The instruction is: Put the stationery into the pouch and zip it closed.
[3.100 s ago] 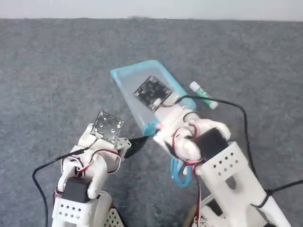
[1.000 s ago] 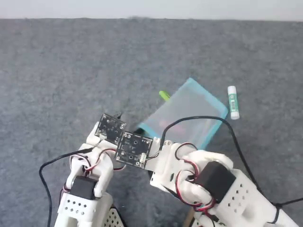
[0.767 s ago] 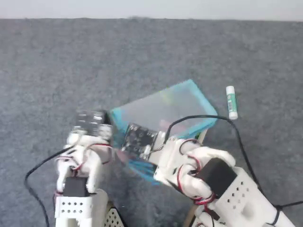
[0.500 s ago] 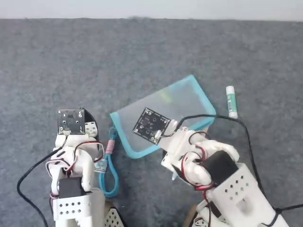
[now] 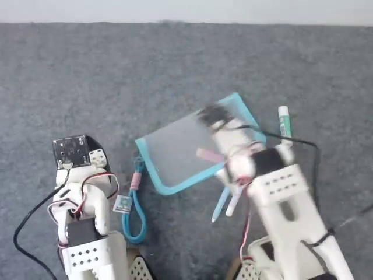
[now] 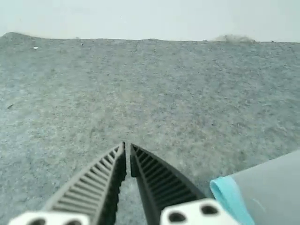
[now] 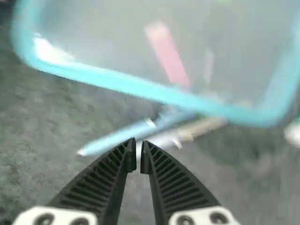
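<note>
1. Turquoise-edged translucent pouch [image 5: 175, 151] lies flat on grey carpet [image 5: 87, 76], just ahead of the right gripper [image 7: 137, 152].
2. Right jaws: nearly closed, holding nothing. A blue pen [image 7: 126, 133] and a white pen [image 7: 199, 127] lie between the jaw tips and the pouch edge.
3. Left gripper [image 6: 127, 159]: jaws nearly closed, empty. The pouch corner lies off to their right.
4. Glue stick [image 5: 284, 123] lies apart from both jaws.

From my end I see a grey, felt-like mat [image 5: 87, 76] covering the whole table, its nap rough and even. Along its far edge runs a plain pale wall [image 5: 186, 10]. On the left wrist feed I can make out a small clump of fluff [image 6: 233, 38] lying right where mat and wall meet, and a tiny pale fleck [image 6: 35, 48] on the mat near that same edge.
</note>
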Action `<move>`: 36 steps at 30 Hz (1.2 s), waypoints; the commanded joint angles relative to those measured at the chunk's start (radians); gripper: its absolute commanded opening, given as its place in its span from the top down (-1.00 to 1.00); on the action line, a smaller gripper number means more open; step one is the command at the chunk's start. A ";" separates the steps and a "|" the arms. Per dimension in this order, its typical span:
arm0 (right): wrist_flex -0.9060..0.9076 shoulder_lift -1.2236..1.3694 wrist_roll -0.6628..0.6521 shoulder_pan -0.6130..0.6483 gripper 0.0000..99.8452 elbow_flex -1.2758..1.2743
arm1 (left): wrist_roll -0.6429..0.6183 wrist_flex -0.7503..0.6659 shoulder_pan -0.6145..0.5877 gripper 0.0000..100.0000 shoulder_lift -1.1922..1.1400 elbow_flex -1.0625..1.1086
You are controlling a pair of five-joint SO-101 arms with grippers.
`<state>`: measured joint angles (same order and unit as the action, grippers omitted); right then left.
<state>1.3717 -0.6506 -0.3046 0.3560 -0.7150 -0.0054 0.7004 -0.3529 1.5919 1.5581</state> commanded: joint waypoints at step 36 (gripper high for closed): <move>-0.257 0.974 -0.003 -0.191 0.99 0.784 | -0.015 -0.014 0.041 0.98 0.005 -0.059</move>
<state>1.1170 0.2670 -0.3199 0.1780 -0.1028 -0.0084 0.6866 -0.3176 1.5919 1.5581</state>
